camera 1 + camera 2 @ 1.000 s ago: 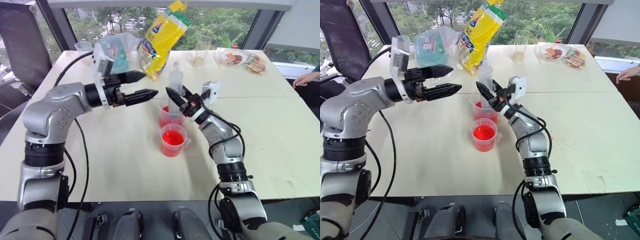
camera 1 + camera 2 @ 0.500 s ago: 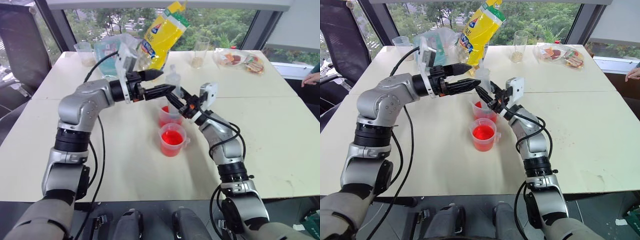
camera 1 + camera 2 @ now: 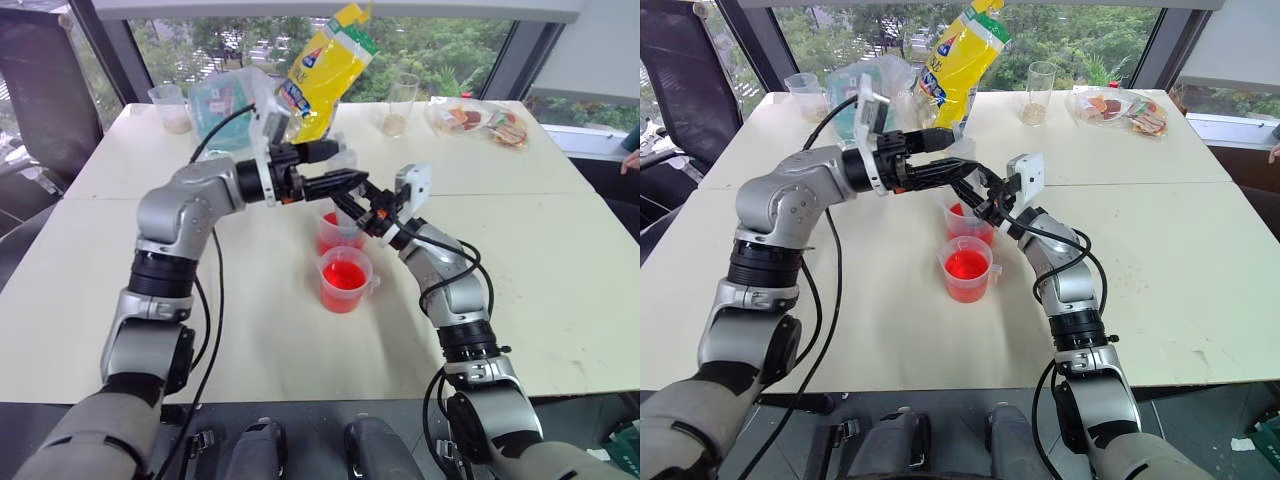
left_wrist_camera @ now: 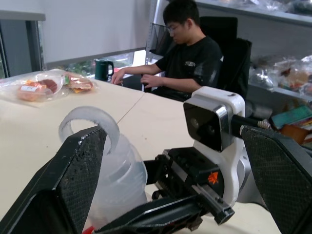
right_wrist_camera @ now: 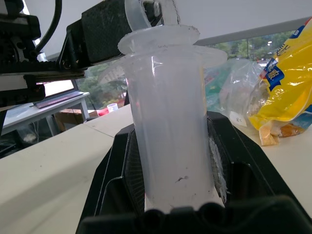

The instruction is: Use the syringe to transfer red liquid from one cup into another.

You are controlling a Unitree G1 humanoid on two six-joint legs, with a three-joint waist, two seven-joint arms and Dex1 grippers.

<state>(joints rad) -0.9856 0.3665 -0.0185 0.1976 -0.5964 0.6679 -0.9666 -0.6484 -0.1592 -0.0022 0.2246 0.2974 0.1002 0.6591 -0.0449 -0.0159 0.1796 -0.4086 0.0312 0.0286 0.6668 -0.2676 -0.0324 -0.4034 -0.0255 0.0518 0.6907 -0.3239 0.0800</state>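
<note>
My right gripper is shut on the clear syringe and holds it upright over the farther of two small clear cups. That far cup and the near cup both hold red liquid. The syringe's lower end is below my right fingers, inside the far cup. My left gripper is open and reaches in from the left at the syringe's top. Its two fingers stand on either side of the plunger ring, apart from it.
At the back of the table stand a yellow snack bag, a clear bag of teal packets and two tall glasses with beige contents. Wrapped food lies back right. A person sits beyond the table's right side.
My left arm has swung right. Its open fingers have gone from left of the syringe to either side of the plunger top. My right gripper has kept its hold in place.
</note>
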